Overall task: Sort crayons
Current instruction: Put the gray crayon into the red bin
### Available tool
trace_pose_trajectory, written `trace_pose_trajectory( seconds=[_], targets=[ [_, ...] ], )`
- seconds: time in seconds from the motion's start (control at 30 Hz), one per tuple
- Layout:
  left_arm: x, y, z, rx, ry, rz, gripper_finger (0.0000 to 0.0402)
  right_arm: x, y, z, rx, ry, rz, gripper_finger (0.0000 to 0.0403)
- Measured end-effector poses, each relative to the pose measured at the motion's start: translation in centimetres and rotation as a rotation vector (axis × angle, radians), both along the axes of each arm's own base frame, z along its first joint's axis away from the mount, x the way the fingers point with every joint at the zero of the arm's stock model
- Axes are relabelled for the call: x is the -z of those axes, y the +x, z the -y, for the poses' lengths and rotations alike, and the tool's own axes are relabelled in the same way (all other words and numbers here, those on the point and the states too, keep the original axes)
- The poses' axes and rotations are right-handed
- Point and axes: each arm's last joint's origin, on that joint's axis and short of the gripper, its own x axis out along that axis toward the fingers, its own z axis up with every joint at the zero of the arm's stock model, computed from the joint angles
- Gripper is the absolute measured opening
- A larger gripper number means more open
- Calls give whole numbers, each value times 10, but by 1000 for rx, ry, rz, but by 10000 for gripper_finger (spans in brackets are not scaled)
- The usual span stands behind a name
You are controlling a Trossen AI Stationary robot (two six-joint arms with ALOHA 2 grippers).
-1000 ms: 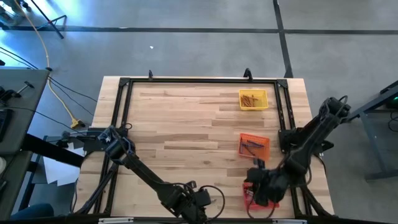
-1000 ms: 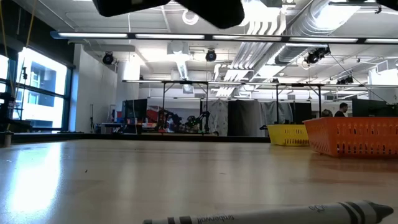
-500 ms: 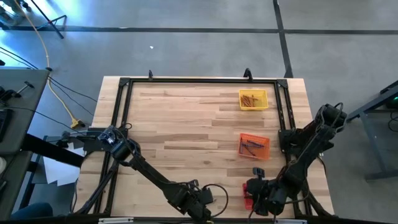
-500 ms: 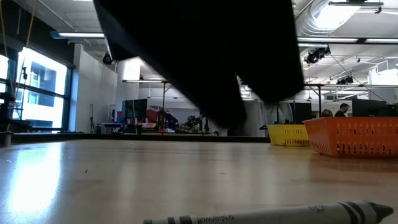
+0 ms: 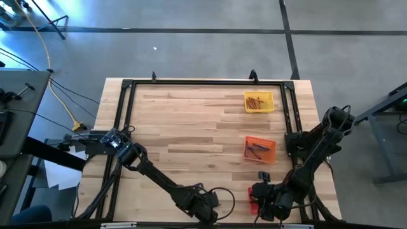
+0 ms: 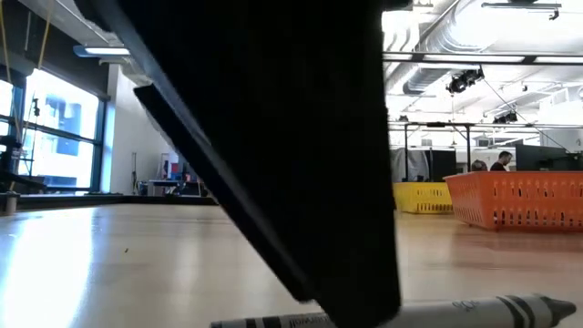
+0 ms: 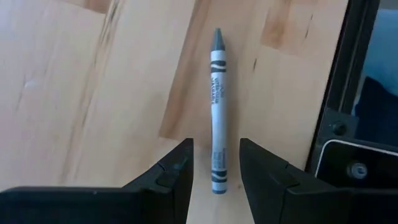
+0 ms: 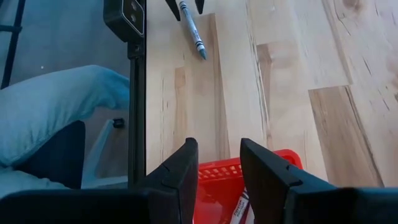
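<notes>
Standing at the table's far right in the high view, the yellow tray [image 5: 259,102] held several orange-brown crayons [image 5: 256,101]. The orange tray [image 5: 260,150] sat nearer along the same side and contained a few dark crayons [image 5: 257,150]. The red tray [image 8: 249,186] lay at the near right edge, directly beneath the right gripper [image 8: 219,163]; what appeared to be a crayon wrapper showed inside it, though the contents could not be identified further. The right gripper's fingers stood parted and held nothing.

One grey crayon [image 7: 216,109] lay flat on the bare wooden table [image 5: 191,127] near the front edge, outside all trays. The left gripper [image 7: 216,165] was positioned over it, fingers parted to either side of the crayon's blunt end, gripping nothing. The low view showed the same crayon in the foreground, partly hidden by the left arm.
</notes>
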Motion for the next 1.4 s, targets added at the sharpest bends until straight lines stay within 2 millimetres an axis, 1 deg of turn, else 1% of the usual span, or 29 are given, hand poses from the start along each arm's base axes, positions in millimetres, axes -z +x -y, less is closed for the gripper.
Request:
trace_pose_trajectory(
  seconds=[0.17,0.4,0.47,0.7,0.83,1.07,1.4],
  targets=[
    [2,2,-2,1,-12,-11,115,0,0,0,0,2,1,114],
    [15,4,-2,10,-30,-50,115,0,0,0,-3,3,-1,114],
    [21,5,-2,12,-35,-69,115,0,0,0,-4,3,-1,114],
    [24,7,-6,5,-42,-82,114,0,0,-1,-21,9,-16,114],
    [24,11,-12,-21,-87,-115,92,0,-2,-2,-49,-5,-13,114],
    [25,17,-25,-49,-110,-153,11,0,-9,-7,-80,-9,-11,114],
    [26,18,-27,-60,-115,-151,3,0,-11,-9,-80,-5,-10,114]
  ],
)
